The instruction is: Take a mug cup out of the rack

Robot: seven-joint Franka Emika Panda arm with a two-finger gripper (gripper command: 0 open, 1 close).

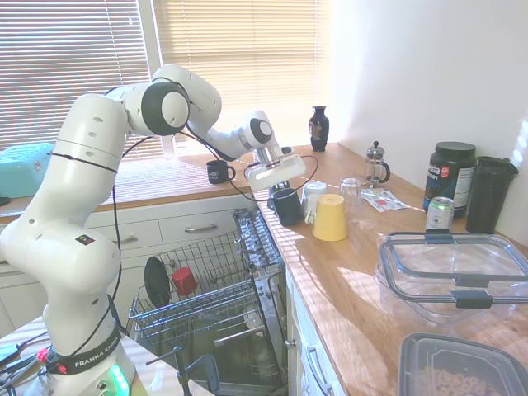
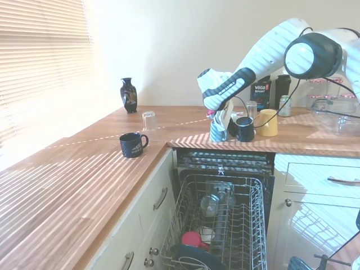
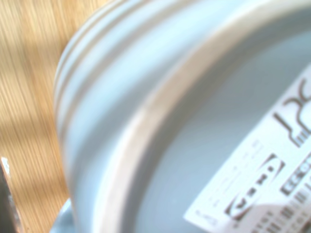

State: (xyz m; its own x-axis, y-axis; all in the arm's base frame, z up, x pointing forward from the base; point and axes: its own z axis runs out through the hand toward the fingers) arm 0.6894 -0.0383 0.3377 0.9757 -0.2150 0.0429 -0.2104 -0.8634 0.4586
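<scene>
One mug cup [image 1: 287, 206] sat on counter [image 1: 363, 272], outside rack [image 1: 206, 297] | gripper [image 1: 280, 188] right beside it, grip state unreadable to me | risk: retreat could tip it into pale mug [image 1: 313, 200] alongside

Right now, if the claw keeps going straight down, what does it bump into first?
Probably the counter top, just under the claw. The wrist view, though, is filled by a pale blue upside-down cup beside it, so depth is unclear.

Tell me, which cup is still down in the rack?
The small red cup. It sits among the tines of the rack, while the dark navy mug, the yellow mug and the black printed mug stand on the counter.
</scene>
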